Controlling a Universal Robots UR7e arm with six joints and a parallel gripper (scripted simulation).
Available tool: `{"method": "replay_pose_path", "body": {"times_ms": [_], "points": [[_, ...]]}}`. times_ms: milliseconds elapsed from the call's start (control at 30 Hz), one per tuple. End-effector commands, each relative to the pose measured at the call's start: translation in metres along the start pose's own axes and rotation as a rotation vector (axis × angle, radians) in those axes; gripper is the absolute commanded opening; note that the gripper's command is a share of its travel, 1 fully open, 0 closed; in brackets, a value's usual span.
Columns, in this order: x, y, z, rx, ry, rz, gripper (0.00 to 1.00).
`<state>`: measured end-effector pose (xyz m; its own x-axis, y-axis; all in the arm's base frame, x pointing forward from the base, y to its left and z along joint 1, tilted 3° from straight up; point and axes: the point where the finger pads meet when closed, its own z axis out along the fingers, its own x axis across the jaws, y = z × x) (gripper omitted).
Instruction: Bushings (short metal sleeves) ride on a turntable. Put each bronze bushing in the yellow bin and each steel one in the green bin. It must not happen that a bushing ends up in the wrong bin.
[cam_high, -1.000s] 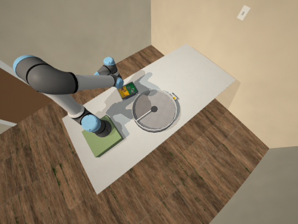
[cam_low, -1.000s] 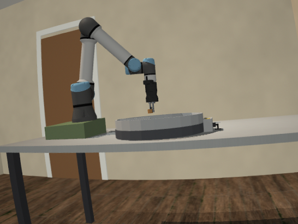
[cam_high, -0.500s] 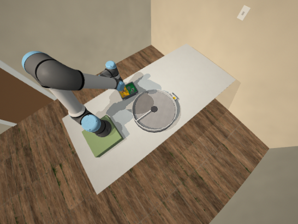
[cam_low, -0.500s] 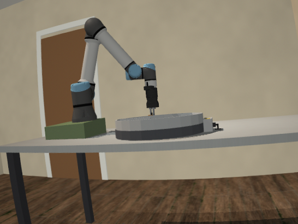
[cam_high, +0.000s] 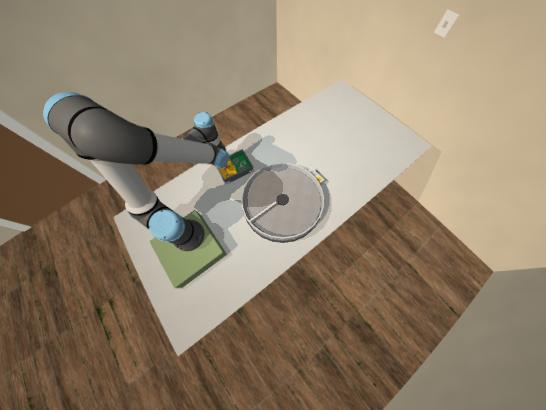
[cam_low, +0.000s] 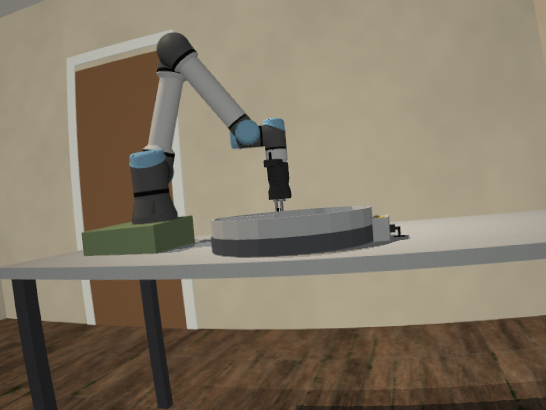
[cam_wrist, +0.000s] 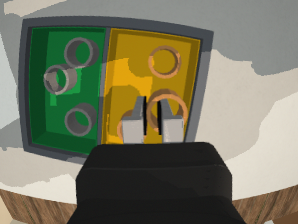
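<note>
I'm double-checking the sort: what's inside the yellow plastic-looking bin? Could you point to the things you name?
In the yellow bin (cam_high: 231, 164) (cam_wrist: 120, 80), one loose bronze bushing (cam_wrist: 164, 76) shows whole; another (cam_wrist: 120, 131) peeks past a finger. The gripper (cam_low: 279, 209) (cam_wrist: 152, 107) holds a third (cam_wrist: 185, 112) above. Its body hides the bin's near edge.

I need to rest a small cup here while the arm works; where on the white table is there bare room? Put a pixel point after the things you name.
Likely roomiest: the white tabletop (cam_high: 365, 125) beyond the round grey turntable (cam_high: 305, 215) (cam_low: 295, 225), toward the beige wall (cam_high: 400, 65). Crowded: between turntable and two-colour bin tray (cam_high: 251, 171) (cam_wrist: 22, 85).
</note>
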<state>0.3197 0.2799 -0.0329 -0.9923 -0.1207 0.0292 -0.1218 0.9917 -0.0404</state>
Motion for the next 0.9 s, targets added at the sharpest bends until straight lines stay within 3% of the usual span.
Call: {"method": "replay_pose_path", "body": {"times_ms": [0,867], "points": [[0.000,0.000,0.004,-0.001,-0.001,0.000,0.00],[-0.001,0.000,0.018,-0.001,-0.002,0.000,0.00]]}}
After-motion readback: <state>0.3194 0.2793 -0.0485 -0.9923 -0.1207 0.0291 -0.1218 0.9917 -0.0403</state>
